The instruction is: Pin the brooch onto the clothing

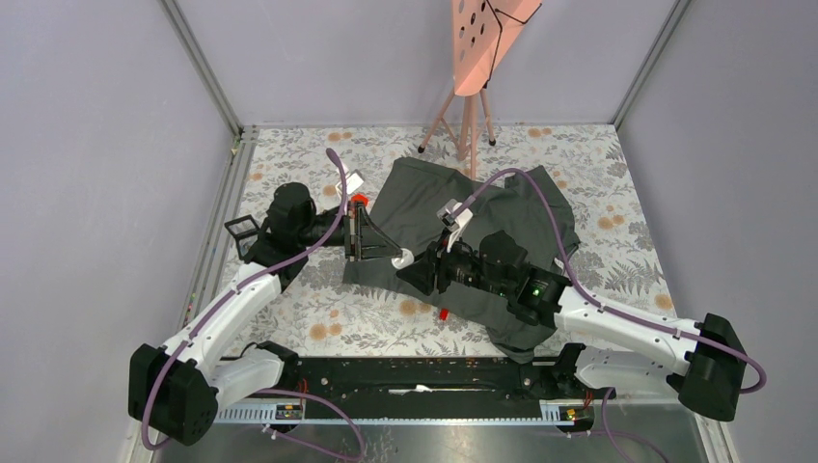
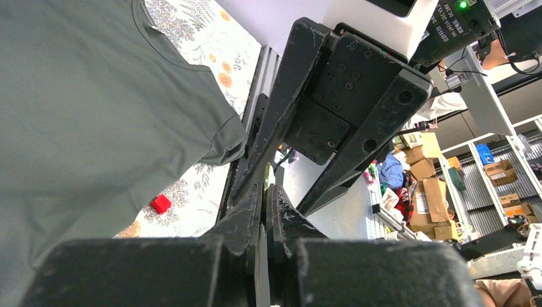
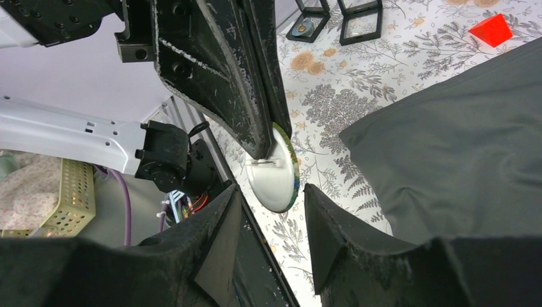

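Observation:
The dark grey T-shirt [image 1: 424, 198] lies spread out on the floral table; it also shows in the left wrist view [image 2: 83, 115] and the right wrist view [image 3: 460, 141]. My left gripper [image 1: 391, 256] is shut on the brooch [image 1: 403, 258], a round disc with a white back, a pin and a coloured rim [image 3: 275, 173], held above the shirt's near left edge. In the left wrist view its fingertips [image 2: 265, 192] are pressed together. My right gripper [image 1: 422, 266] is open, its fingers [image 3: 332, 217] on either side just below the brooch, not touching it.
A small red block [image 1: 443, 313] lies on the table near the shirt's front edge. Two black display boxes [image 3: 332, 13] stand at the far left [image 1: 241, 231]. A pink board on a tripod [image 1: 473, 58] stands at the back. Purple cables arc over both arms.

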`<state>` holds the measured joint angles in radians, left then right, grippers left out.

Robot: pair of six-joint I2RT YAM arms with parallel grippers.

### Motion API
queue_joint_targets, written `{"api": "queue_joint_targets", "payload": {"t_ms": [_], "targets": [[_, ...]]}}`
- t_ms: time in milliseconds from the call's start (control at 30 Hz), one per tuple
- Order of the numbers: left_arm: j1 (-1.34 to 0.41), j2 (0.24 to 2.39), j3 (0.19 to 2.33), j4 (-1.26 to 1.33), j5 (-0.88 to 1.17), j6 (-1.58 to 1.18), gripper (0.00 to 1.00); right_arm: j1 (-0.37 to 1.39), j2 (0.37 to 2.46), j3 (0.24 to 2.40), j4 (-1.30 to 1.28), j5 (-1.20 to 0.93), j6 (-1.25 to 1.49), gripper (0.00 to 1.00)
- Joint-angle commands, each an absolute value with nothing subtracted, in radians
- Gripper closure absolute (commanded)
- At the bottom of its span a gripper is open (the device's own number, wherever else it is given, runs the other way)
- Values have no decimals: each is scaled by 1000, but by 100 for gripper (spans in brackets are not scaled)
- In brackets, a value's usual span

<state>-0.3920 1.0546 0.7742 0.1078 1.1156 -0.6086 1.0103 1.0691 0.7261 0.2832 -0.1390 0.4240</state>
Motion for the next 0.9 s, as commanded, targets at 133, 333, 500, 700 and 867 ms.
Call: {"api": "queue_joint_targets", "payload": {"t_ms": [133, 333, 500, 700, 867], "targets": [[-397, 1017, 762, 175, 1146, -617, 100, 1025, 1022, 732, 353, -40, 414, 44], [-403, 1007, 761, 148, 1131, -607, 100, 1025, 1023, 752, 322, -13, 393, 46], [-409, 1002, 759, 146, 1128, -612, 100, 1030, 1041, 764, 323, -21, 386, 51], [-419, 1001, 759, 141, 1124, -610, 100, 1036, 1042, 761, 341, -24, 391, 51], [-419, 1006, 765, 136, 1105, -613, 100, 1037, 1024, 753, 352, -25, 392, 50]]}}
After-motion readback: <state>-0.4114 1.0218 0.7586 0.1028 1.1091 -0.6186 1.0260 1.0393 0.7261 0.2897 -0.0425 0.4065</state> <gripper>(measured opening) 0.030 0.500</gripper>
